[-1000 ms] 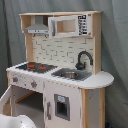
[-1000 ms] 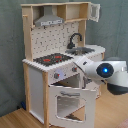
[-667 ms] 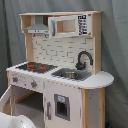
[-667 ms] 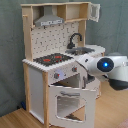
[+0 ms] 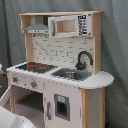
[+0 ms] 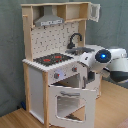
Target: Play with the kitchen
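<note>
Underneath, wood floor (image 6: 15, 119), grey curtain (image 6: 11, 55).

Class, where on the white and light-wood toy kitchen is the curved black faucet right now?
In both exterior views the curved black faucet stands at the back of the counter behind the steel sink, beside the black-red hob.

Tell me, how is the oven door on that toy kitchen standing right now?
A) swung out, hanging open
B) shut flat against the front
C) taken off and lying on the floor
A: in the second exterior view the windowed oven door tilts outward from the kitchen, hinged at its left side.
</note>
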Robot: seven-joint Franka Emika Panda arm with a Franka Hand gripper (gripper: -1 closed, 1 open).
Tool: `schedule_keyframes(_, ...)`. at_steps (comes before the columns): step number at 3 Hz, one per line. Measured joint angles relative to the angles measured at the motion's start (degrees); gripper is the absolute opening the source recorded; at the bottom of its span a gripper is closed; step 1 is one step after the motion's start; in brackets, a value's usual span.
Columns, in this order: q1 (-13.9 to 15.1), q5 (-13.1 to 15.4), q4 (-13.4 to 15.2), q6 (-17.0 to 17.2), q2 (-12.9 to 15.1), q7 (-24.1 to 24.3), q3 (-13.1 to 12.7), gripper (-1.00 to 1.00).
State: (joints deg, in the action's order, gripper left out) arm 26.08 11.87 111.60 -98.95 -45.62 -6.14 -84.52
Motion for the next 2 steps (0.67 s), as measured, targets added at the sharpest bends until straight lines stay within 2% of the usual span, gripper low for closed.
schedule_keyframes(2,-0.3,0.0,2.6,-0.6,8.4,-9.7,1.2,1.0)
